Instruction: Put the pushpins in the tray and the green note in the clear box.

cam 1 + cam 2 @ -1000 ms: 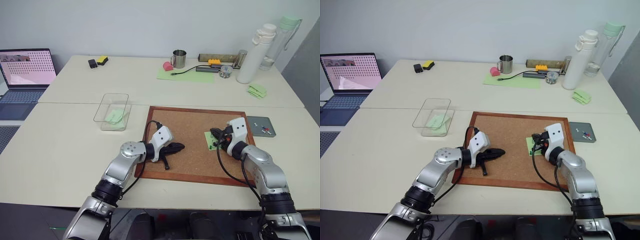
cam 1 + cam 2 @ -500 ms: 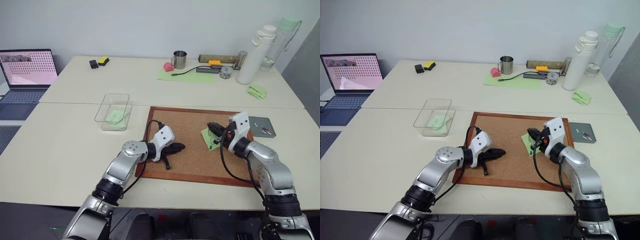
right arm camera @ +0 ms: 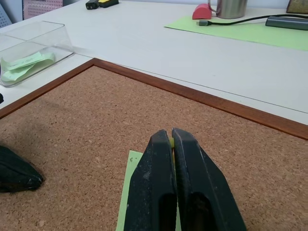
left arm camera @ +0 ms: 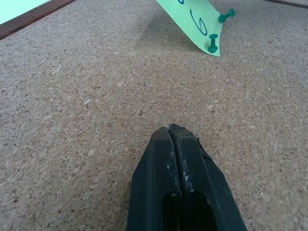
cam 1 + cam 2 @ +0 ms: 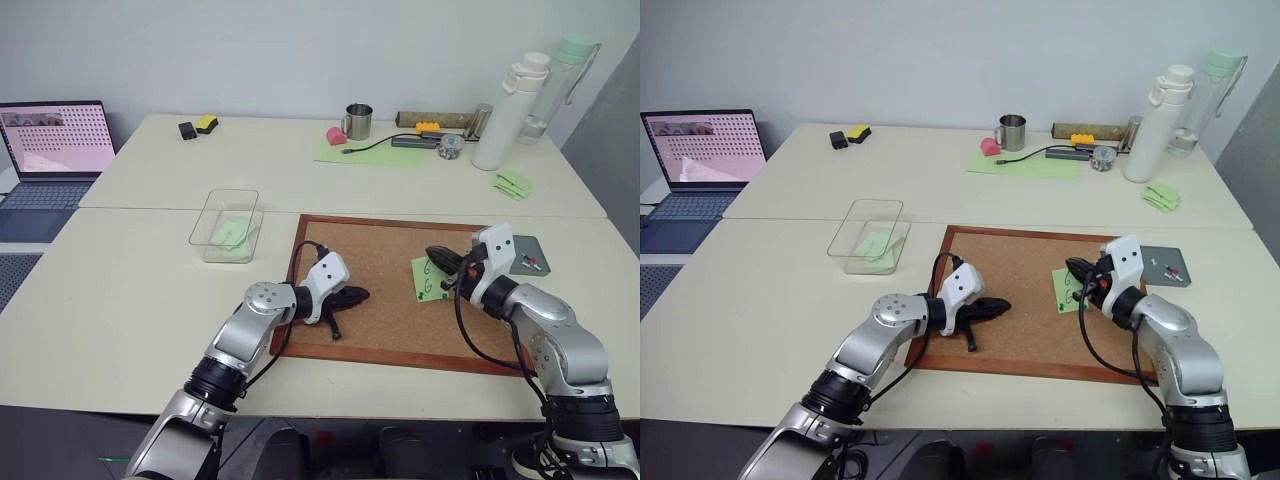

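Pale worktop (image 5: 140, 290): right pincer (image 3: 172, 137) pinches a yellow pushpin (image 3: 172, 143) above the green note (image 5: 431, 279); left pincer (image 4: 172, 132) is pressed together; tray (image 5: 522, 243) delivery remains.

Rough, speckled cork board (image 5: 378, 272) inside a smooth brown wood frame. Thin matt paper for the green note (image 5: 430, 279). See-through shiny plastic for the clear box (image 5: 226, 224). Matt black plastic on the left gripper (image 4: 174, 136). Shiny metal mug (image 5: 358, 119). Smooth pale bench (image 5: 130, 290).
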Controlling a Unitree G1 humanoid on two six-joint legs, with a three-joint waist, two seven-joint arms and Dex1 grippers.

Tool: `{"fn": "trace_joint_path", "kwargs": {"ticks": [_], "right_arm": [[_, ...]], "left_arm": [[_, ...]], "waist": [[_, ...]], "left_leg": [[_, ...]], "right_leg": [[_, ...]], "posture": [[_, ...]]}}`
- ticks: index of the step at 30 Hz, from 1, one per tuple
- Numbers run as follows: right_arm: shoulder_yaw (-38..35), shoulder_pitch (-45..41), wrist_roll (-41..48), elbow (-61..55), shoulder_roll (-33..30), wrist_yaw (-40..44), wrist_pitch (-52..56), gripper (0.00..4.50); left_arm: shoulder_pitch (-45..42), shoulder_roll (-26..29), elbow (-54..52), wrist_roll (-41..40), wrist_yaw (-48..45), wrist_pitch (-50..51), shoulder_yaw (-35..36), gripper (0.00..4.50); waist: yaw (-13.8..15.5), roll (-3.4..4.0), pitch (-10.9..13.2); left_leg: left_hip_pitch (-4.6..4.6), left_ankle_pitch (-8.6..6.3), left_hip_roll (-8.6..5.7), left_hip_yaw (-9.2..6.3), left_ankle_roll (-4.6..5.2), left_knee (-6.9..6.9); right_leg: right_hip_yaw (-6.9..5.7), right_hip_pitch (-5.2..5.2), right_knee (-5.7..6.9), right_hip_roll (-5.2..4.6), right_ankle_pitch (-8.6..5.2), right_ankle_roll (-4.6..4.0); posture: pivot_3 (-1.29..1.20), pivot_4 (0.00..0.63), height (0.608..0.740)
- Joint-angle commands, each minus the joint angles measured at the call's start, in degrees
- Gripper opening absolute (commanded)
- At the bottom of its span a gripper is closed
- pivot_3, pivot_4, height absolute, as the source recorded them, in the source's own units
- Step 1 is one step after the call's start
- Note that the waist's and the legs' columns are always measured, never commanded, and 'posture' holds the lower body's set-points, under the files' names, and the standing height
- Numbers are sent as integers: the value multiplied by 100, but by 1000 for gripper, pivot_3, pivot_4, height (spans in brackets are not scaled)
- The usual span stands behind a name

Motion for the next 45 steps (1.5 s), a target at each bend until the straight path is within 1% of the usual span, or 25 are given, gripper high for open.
{"fn": "trace_joint_path", "kwargs": {"ticks": [1,8,10,13,16,21,24,28,30,32,33,34,38,39,41,43,45], "right_arm": [[-203,-63,79,-295,-43,-79,-57,18],[-385,-144,219,-314,56,-218,-4,18],[-613,-215,278,-204,123,-444,48,18],[-996,-372,-126,417,-60,-1005,-143,18],[-1286,-551,-363,1135,-346,-1275,-323,18],[-1379,-842,-674,2242,-758,-1327,-602,18],[-1429,-978,-654,2649,-802,-1283,-653,18],[-1462,-1100,-543,2867,-765,-1138,-691,18],[-1444,-1123,-508,2901,-754,-1076,-686,447],[-1437,-1125,-501,2901,-747,-1045,-698,711],[-1442,-1122,-500,2891,-743,-1038,-709,1052],[-1453,-1122,-485,2882,-740,-1022,-718,1161],[-1518,-1019,-393,2713,-741,-974,-696,2057],[-1530,-991,-383,2671,-745,-979,-699,2204],[-1610,-912,-259,2456,-719,-974,-707,2699],[-1592,-687,-52,1907,-680,-736,-684,3056],[-1446,-321,162,1211,-683,-349,-617,3056]], "left_arm": [[142,107,311,225,43,242,-145,0],[172,107,287,225,40,230,-153,0],[181,107,278,224,40,226,-156,0],[199,111,256,224,37,215,-161,0],[214,118,233,215,18,209,-171,0],[190,114,242,231,23,189,-181,0],[220,128,195,228,34,199,-175,0],[270,166,120,218,50,233,-151,0],[308,198,79,216,51,242,-137,0],[316,210,63,215,54,252,-133,0],[315,213,59,213,57,257,-132,0],[305,213,66,214,62,261,-131,0],[284,211,88,218,82,259,-131,0],[280,209,93,218,85,259,-132,0],[267,196,109,221,88,254,-139,0],[260,190,120,218,84,246,-142,0],[259,191,125,215,77,240,-144,0]], "waist": [[0,0,0],[0,0,0],[0,0,0],[0,-1,0],[2,-1,0],[-10,4,0],[-17,5,-1],[-18,5,-1],[-17,5,-1],[-18,5,-1],[-17,5,-1],[-18,5,0],[-18,5,-1],[-18,5,-1],[-17,5,0],[-17,5,0],[-16,5,0]], "left_leg": [[0,0,0,0,0,0],[0,0,0,-1,0,-2],[0,0,1,0,0,-2],[0,0,1,0,0,-3],[-1,0,-1,1,0,-3],[3,-1,-1,5,1,-14],[5,-1,0,7,2,-13],[3,-1,-1,7,2,-14],[3,-1,0,5,2,-14],[3,-1,1,7,2,-15],[3,-1,2,7,2,-15],[3,-1,2,7,2,-15],[3,-1,2,7,2,-16],[3,-1,2,7,2,-16],[2,-1,2,6,2,-16],[1,-1,2,6,2,-16],[0,-1,2,5,2,-18]], "right_leg": [[0,0,-1,0,0,0],[0,1,-2,0,0,0],[0,1,-2,0,0,0],[0,1,-4,0,0,0],[0,3,-9,-6,0,0],[8,4,-24,-3,0,-1],[10,6,-23,-4,0,-1],[12,6,-26,-5,0,0],[10,7,-29,-4,0,0],[11,7,-30,-4,0,0],[12,7,-31,-4,0,0],[12,7,-32,-4,0,0],[12,7,-33,-4,1,0],[12,7,-33,-4,0,0],[12,7,-33,-4,0,0],[11,7,-35,-4,0,0],[11,7,-37,-5,0,0]], "posture": [[0,150,740],[0,150,740],[0,150,740],[0,150,740],[0,150,740],[0,150,740],[0,150,740],[0,150,740],[0,150,740],[0,150,740],[0,150,740],[0,150,740],[0,150,740],[0,150,740],[0,150,740],[0,150,740],[0,150,740]]}}
